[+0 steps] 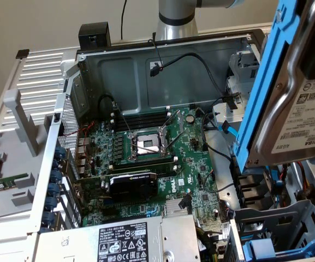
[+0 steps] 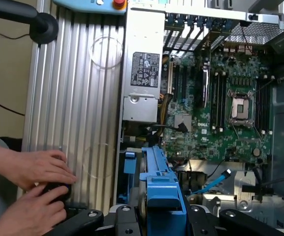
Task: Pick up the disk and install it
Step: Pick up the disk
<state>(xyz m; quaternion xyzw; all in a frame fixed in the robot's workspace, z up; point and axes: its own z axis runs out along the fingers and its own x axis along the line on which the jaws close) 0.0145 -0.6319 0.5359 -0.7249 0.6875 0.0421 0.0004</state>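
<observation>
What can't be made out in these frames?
- Exterior view: the disk is cut off by top and right edges and hides part of the drive cage.
- Wrist view: the gripper fingers' contact with the disk is cut by the bottom edge.
- Wrist view: a person's hands cover most of a black object.

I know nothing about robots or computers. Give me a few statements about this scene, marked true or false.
1. The gripper holds the disk up over the open computer case. True.
2. The disk's carrier frame is red. False: it is bright blue.
3. A cooler covers the processor socket on the motherboard. False: the socket is uncovered.
4. A person's hands are beside the case. True.
</observation>
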